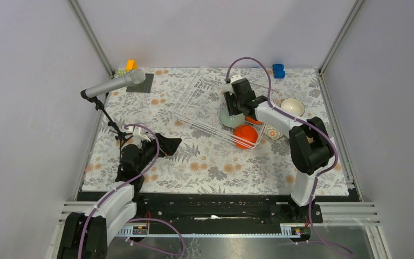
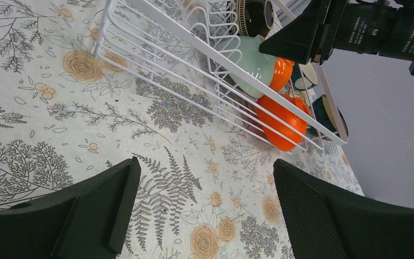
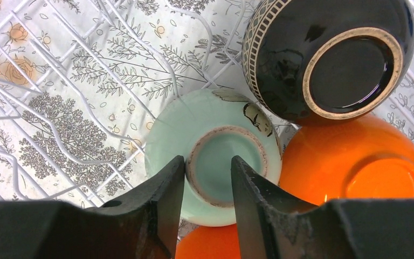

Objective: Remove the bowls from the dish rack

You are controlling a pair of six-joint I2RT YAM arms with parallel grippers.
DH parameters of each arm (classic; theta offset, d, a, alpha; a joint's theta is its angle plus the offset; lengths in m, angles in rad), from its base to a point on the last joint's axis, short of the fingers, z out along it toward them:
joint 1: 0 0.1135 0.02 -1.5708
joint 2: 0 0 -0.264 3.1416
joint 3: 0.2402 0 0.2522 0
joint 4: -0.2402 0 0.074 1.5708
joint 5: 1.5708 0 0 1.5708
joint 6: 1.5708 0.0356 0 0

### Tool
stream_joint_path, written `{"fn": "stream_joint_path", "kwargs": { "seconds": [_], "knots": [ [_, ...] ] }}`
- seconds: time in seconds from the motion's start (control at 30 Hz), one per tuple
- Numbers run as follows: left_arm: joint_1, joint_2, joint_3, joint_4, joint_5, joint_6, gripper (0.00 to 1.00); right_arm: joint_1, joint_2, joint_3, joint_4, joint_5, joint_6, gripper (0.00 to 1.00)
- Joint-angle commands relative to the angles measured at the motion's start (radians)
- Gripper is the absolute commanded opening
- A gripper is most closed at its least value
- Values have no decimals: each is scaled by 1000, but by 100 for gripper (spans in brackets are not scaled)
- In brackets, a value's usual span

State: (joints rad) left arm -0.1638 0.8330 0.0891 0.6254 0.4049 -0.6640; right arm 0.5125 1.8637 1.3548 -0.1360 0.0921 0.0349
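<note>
The rack (image 1: 197,102) sits askew at upper centre of the top view, its bowls crowded into its lower right corner. A mint bowl (image 3: 215,135) lies upside down, with a dark bowl (image 3: 302,59) above and right of it, an orange bowl (image 3: 356,167) at its right, and a second orange bowl (image 3: 210,243) at the bottom edge. A white bowl (image 1: 292,107) stands outside, right of the rack. The right gripper (image 3: 208,162) is over the mint bowl, jaws about half narrowed, one finger outside the foot ring (image 3: 259,143) and one over its hollow; I cannot tell whether they pinch. The left gripper (image 2: 206,172) hangs wide and empty at lower left. Glazed ceramic should be stiff, slick and chippable. The foot ring looks like the only hold, and a shallow one; a straight lift seems wise, since its neighbours crowd it.
</note>
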Motion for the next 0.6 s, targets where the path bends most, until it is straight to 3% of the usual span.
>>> {"fn": "stream_joint_path", "kwargs": {
  "seconds": [0.0, 0.43, 0.57],
  "knots": [
    [-2, -9, -2, 36, 6, 3, 99, -55, -22, 48, -112, 48, 61, 42],
    [-2, 1, -2, 43, 9, 1, 99, -249, 30, 99, -167, -89, 263, 27],
    [-1, 2, -1, 44, 8, 1, 99, -314, 63, 106, -164, -211, 314, 24]
  ]
}}
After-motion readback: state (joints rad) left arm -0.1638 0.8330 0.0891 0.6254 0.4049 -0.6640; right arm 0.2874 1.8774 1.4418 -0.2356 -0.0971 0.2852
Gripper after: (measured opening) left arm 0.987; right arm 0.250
